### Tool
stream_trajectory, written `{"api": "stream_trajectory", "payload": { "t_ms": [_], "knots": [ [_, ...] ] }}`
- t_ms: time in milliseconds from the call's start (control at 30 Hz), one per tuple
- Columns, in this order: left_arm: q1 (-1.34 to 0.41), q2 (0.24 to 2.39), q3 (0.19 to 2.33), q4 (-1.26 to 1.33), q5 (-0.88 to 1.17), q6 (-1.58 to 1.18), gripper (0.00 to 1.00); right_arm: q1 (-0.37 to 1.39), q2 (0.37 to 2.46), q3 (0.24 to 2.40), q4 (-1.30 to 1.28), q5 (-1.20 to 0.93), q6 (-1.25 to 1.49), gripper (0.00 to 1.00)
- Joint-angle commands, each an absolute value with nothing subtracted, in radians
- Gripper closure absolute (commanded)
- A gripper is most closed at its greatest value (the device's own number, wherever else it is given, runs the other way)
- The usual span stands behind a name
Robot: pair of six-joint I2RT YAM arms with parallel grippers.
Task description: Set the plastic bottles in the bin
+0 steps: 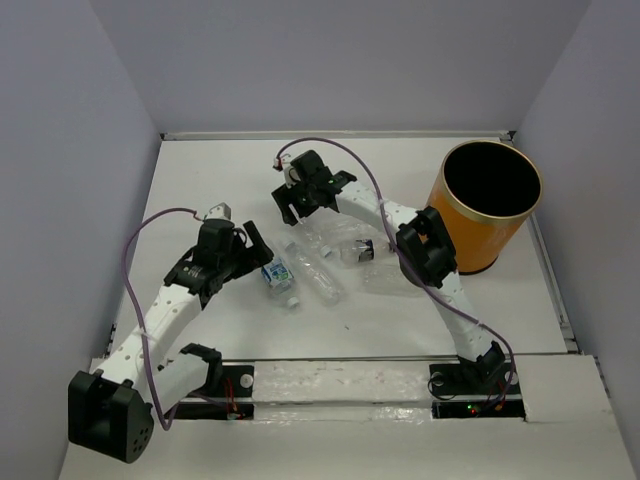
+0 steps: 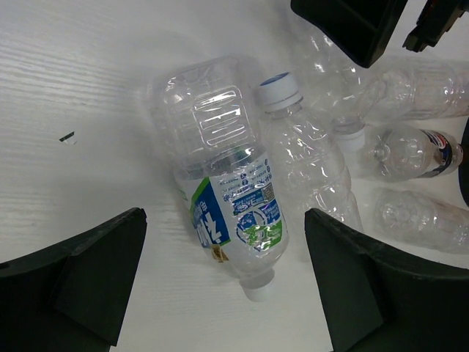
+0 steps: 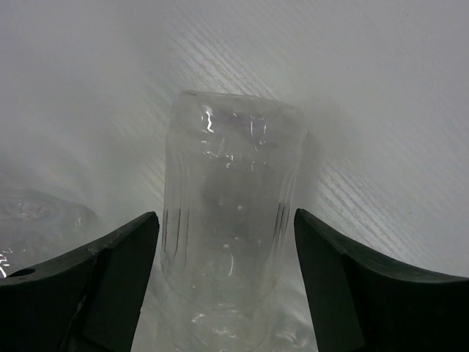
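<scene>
Several clear plastic bottles lie in a cluster mid-table [image 1: 322, 262]. One has a blue, green and white label [image 1: 279, 274]. The orange bin [image 1: 487, 205] stands upright at the far right, its black inside showing. My left gripper [image 1: 258, 246] is open, just left of the labelled bottle. In the left wrist view that bottle [image 2: 229, 199] lies between the open fingers with its cap nearest the camera, untouched. My right gripper [image 1: 290, 205] is open at the cluster's far end. In the right wrist view a clear unlabelled bottle [image 3: 229, 205] sits between its fingers, with small gaps on both sides.
Beside the labelled bottle lies a bottle with a white-and-blue cap [image 2: 306, 165], and more bottles lie to its right [image 2: 412, 150]. White walls close the table on three sides. The two grippers are close together over the cluster.
</scene>
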State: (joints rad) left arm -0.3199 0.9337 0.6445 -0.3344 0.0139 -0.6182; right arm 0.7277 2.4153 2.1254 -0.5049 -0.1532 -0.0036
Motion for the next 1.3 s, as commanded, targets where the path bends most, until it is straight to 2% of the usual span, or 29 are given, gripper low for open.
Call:
{"api": "stream_trajectory", "payload": {
  "t_ms": [0,300,367,400,467,633,867,1100,1267],
  "knots": [
    [-0.325,0.980,0.629,-0.265,0.081,-0.632,0.01,0.735,2.402,2.180,-0.443,-0.160,-0.034,0.18],
    [-0.325,1.097,0.588,-0.166,0.135,-0.663,0.01,0.735,2.407,2.129,-0.442,-0.155,-0.041,0.17],
    [-0.325,1.109,0.581,-0.143,0.133,-0.670,0.01,0.735,2.410,2.134,-0.440,-0.143,-0.044,0.29],
    [-0.325,1.120,0.580,-0.135,0.132,-0.673,0.01,0.735,2.410,2.143,-0.434,-0.137,-0.043,0.42],
    [-0.325,1.135,0.578,-0.117,0.130,-0.681,0.01,0.735,2.401,2.157,-0.419,-0.138,-0.037,0.55],
    [-0.325,1.163,0.571,-0.089,0.106,-0.693,0.01,0.735,2.353,2.227,-0.380,-0.132,-0.026,0.67],
    [-0.325,1.186,0.546,-0.048,0.045,-0.716,0.01,0.726,2.136,2.188,-0.234,-0.127,0.029,0.70],
    [-0.325,1.200,0.535,-0.008,-0.035,-0.727,0.01,0.651,1.779,1.959,-0.071,-0.031,0.038,0.71],
    [-0.325,1.223,0.532,0.057,-0.040,-0.749,0.01,0.503,1.528,1.769,-0.015,0.104,0.011,0.71]
  ]
}}
